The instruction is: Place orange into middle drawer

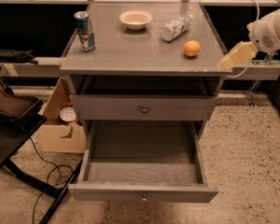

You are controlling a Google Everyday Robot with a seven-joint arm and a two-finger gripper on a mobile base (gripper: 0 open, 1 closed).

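Gripper (pixel 233 57): poised at the right edge of the cabinet top (pixel 130 55), near the orange (pixel 192 48) but apart from it, likely lined up for a sideways reach; open or closed, cannot tell. Orange resting on the top's right side, near the plastic bottle (pixel 175 27). Middle drawer (pixel 142 192) below, pulled out, presumably to receive the fruit.

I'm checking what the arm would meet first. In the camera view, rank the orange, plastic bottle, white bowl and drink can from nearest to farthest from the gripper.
From the gripper, at the right edge of the cabinet top:
1. orange, on the right side
2. plastic bottle, lying behind the orange
3. white bowl, back centre
4. drink can, far left
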